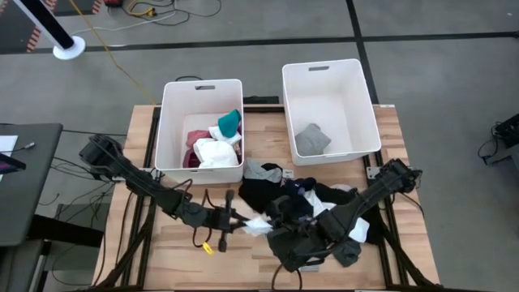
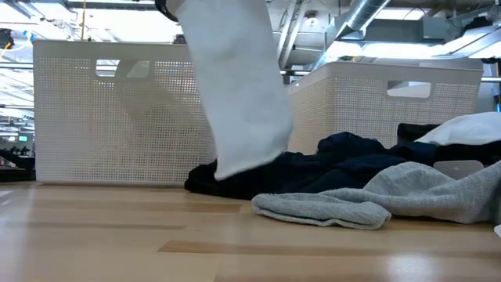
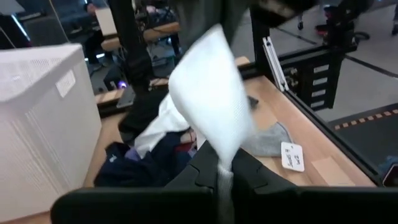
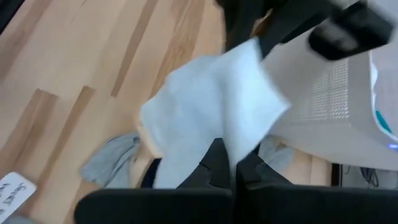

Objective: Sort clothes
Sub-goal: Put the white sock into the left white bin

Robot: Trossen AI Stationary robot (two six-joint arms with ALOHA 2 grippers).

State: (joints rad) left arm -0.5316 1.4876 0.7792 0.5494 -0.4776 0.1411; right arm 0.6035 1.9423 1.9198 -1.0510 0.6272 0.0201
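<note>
A white cloth (image 1: 258, 225) hangs between my two grippers above the table's near middle. My left gripper (image 1: 237, 219) comes from the left and my right gripper (image 1: 276, 217) from the right, and both are shut on it. In the low view the white cloth (image 2: 243, 94) hangs down in front of the bins. Its lower end (image 2: 235, 168) reaches the dark clothes (image 2: 313, 168). A pile of black, navy, grey and white clothes (image 1: 312, 203) lies on the table under the right arm. My left gripper pinches a narrow bunched end of the white cloth (image 3: 224, 168) between its two fingers, coming nearly level from the table's left. The cloth widens away from the fingers toward the other gripper. My right gripper pinches the white cloth (image 4: 231, 155) by an edge between its two fingers, slanting down from the table's right. The cloth spreads out beyond the fingers and is lifted off the table there.
The left white bin (image 1: 201, 122) holds pink, white and teal clothes. The right white bin (image 1: 328, 109) holds one grey piece. A grey garment (image 2: 376, 200) with a paper tag (image 3: 292, 155) lies near the front. Bare wood shows at the near left (image 1: 146, 259).
</note>
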